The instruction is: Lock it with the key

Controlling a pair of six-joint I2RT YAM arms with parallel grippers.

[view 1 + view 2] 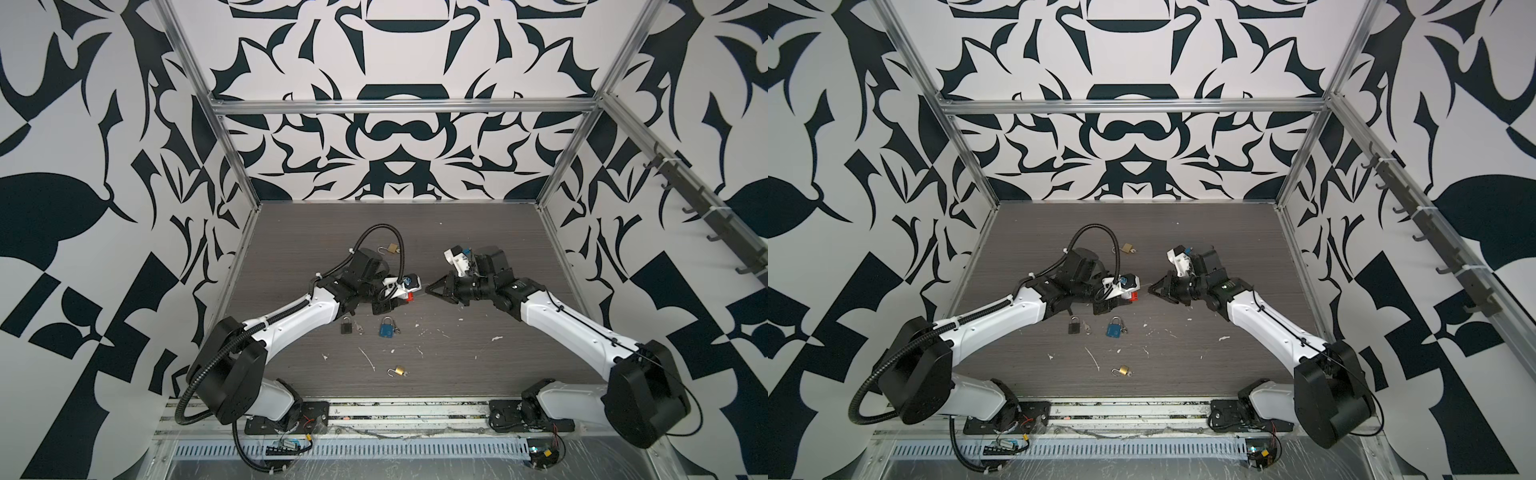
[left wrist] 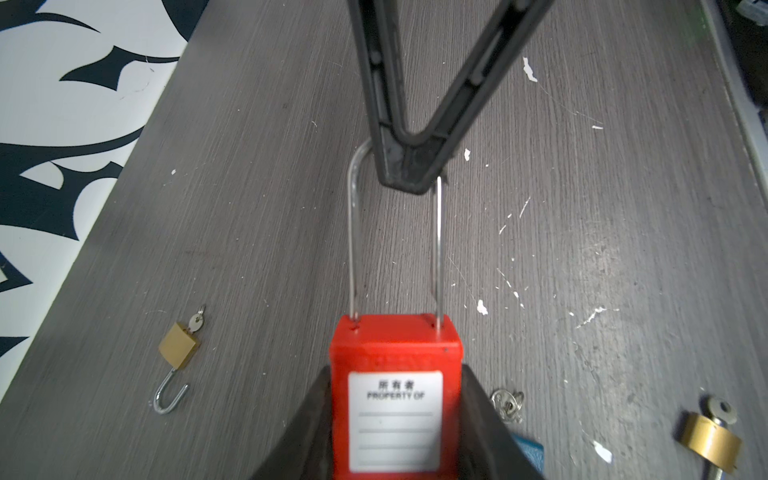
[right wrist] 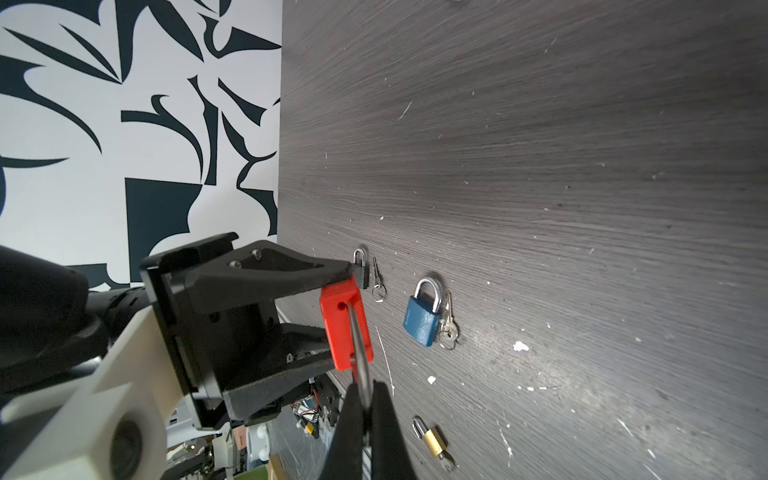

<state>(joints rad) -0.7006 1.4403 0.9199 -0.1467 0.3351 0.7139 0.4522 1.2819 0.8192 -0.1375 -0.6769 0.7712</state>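
Red boxy padlock (image 2: pixel 395 353), thin steel shackle (image 2: pixel 353 232); my left hand (image 3: pixel 337 316) clamps its body; right hand (image 2: pixel 409 174) pinches the shackle.

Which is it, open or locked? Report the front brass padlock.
Open: the brass padlock's shackle hooks free of the body at one end.

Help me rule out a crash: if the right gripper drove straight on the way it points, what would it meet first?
Probably the red padlock, held by the left gripper: the right gripper is shut on the shackle and points along it toward that body, though depth is unclear.
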